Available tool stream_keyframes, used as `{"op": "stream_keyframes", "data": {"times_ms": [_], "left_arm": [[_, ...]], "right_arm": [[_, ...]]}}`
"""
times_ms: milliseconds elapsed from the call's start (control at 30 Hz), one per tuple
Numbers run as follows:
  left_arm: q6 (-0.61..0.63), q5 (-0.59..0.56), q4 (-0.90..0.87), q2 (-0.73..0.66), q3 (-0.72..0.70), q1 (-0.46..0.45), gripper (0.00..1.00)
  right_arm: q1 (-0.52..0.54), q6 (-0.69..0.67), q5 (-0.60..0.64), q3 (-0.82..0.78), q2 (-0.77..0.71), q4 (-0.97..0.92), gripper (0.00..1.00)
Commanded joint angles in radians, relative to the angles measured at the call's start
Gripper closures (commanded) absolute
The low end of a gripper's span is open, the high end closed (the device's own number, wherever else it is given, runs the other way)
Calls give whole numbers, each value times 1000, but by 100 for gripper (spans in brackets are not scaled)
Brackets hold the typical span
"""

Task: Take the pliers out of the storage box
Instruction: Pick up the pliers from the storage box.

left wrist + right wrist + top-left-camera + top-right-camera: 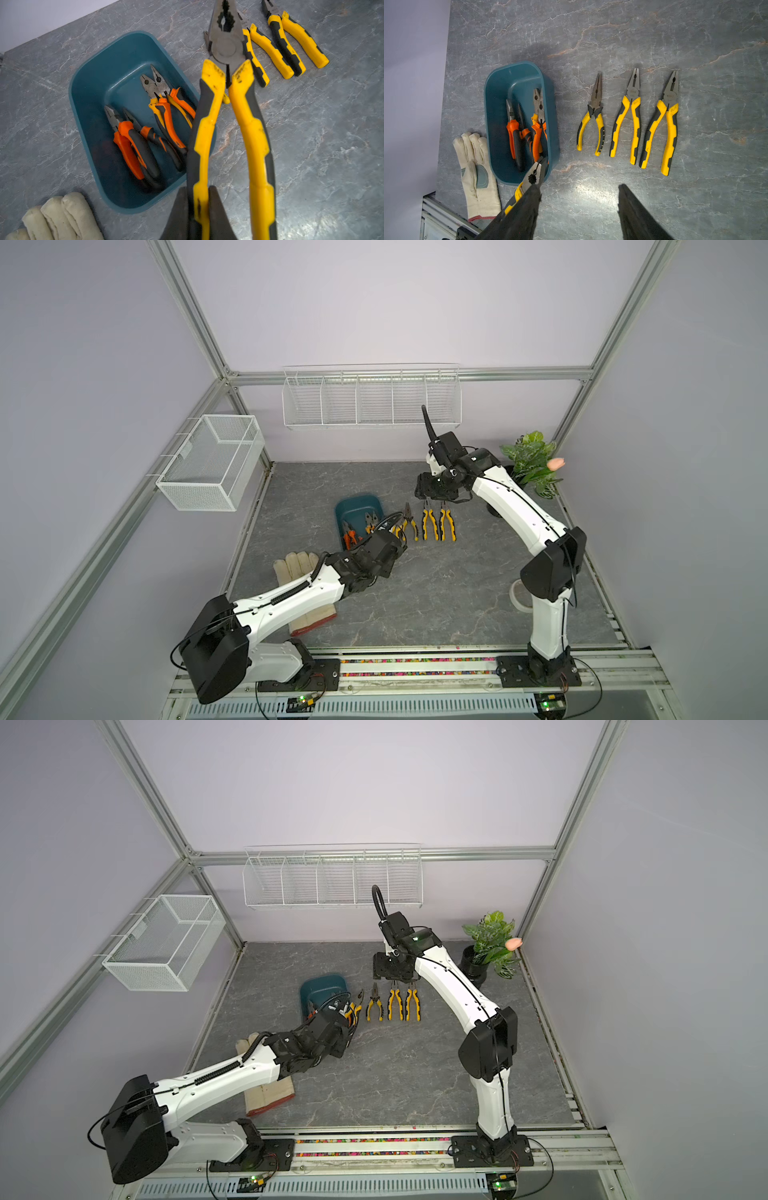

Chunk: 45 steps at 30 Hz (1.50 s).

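Observation:
The dark teal storage box (353, 501) (108, 66) (510, 79) sits left of centre and holds several pliers (133, 145) (517, 135) with orange-and-black handles. My left gripper (200, 207) (351, 1020) is shut on one handle of a yellow-and-black pliers (226, 41) (356, 1004) (532, 176), held above the box's right edge. Three more yellow-handled pliers (591, 116) (627, 118) (662, 124) (430, 524) lie in a row on the table to the right. My right gripper (579, 187) (433, 501) hangs open above the far end of that row, with nothing in it.
A pale work glove (296, 567) (475, 166) lies left of the box, partly under my left arm. A potted plant (530, 462) stands at the back right. A white ring (516, 593) lies by the right arm. A mesh basket (212, 460) and wire rack (370, 400) hang on the walls.

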Motion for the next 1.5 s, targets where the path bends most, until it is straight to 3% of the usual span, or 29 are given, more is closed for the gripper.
{"op": "stream_keyframes", "data": {"times_ms": [0,533,1100,1467], "left_arm": [[6,-43,91,-54,11,-1,100],[29,-85,134,-5,26,-30,100],[13,-173,91,11,58,-37,100],[-1,-187,89,20,70,-38,100]], "right_arm": [[4,25,-19,59,55,-50,37],[88,88,-85,165,175,-33,38],[148,91,-10,175,201,-81,39],[189,161,-11,20,141,23,58]]}}
